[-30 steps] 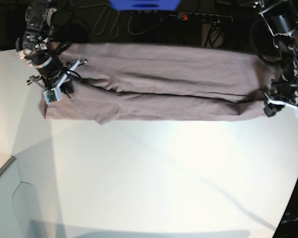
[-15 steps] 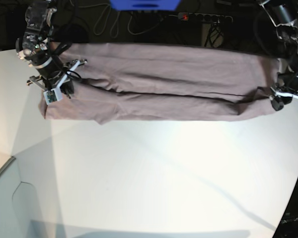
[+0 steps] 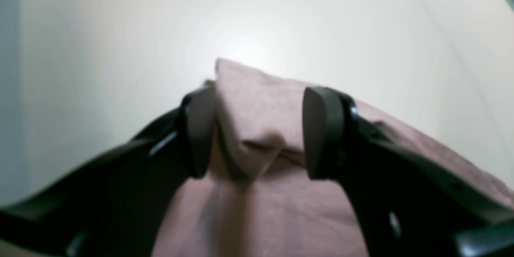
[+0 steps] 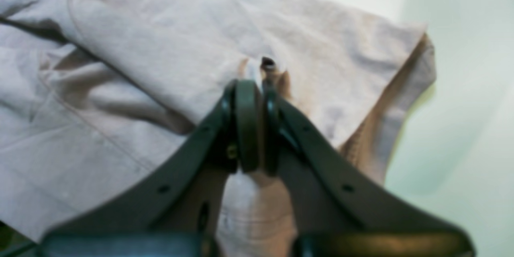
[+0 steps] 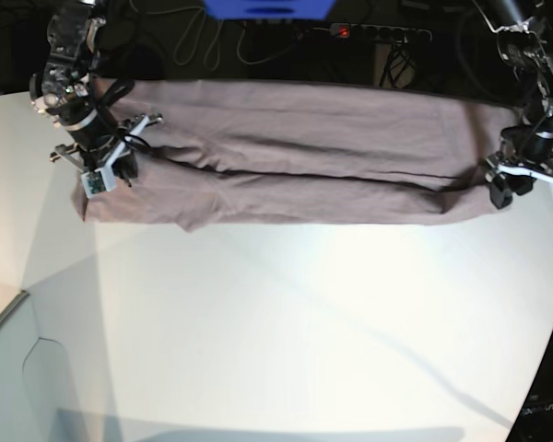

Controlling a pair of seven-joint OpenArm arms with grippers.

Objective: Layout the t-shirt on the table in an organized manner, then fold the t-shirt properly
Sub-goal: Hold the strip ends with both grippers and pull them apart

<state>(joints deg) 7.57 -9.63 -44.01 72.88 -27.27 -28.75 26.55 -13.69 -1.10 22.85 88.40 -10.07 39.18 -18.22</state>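
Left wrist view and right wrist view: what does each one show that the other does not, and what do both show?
Only the left wrist view: the left gripper, jaws apart, with a raised fold of the t-shirt between them.

Only the right wrist view: the right gripper, shut on a pinch of the cloth near a corner of the shirt.

Both: the same mauve shirt lying on the white table.

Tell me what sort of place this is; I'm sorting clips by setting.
Probably a robotics lab workbench, not a home: a t-shirt lies on a bare white table, with a robot arm at each end, and cables and a power strip behind.
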